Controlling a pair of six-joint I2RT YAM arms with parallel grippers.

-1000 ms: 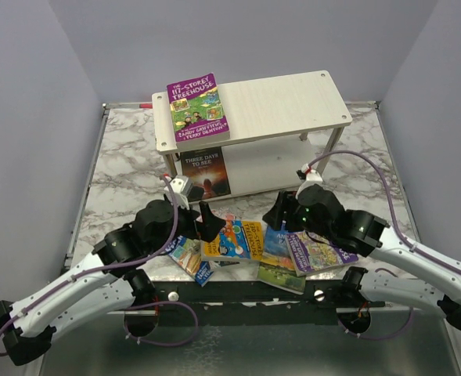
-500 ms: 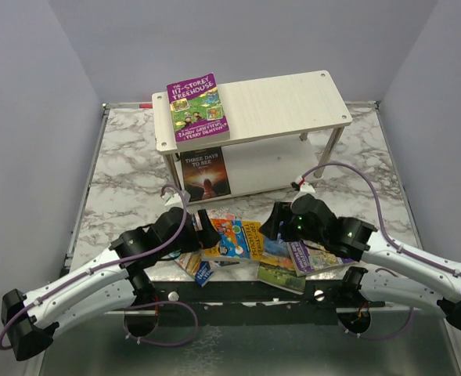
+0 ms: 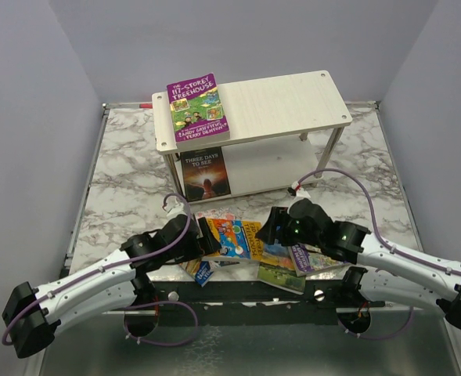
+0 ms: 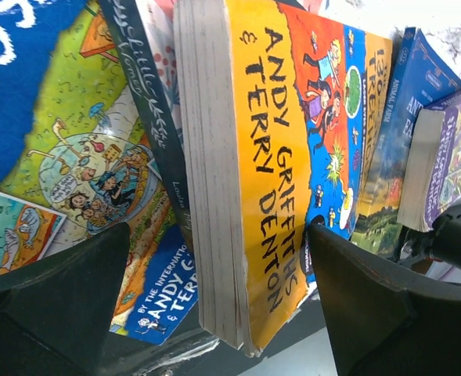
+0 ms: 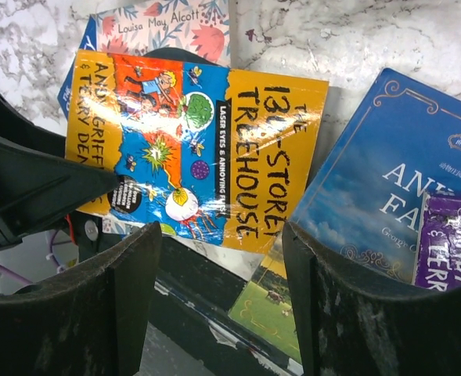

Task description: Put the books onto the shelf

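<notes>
Moved: left gripper and right gripper both lowered | left gapes wide, orange book between its jaws for pinching, nothing gripped | right open, same book below it, empty

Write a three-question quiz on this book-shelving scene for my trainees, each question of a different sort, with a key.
1. True or false: the purple book lies on the top board of the shelf.
2. Which book sits between the open fingers of the left gripper in its wrist view? A the orange book; B the purple book; C no book.
3. Fill in: the shelf holds ___ books.
Key: 1 true; 2 A; 3 two.
</notes>
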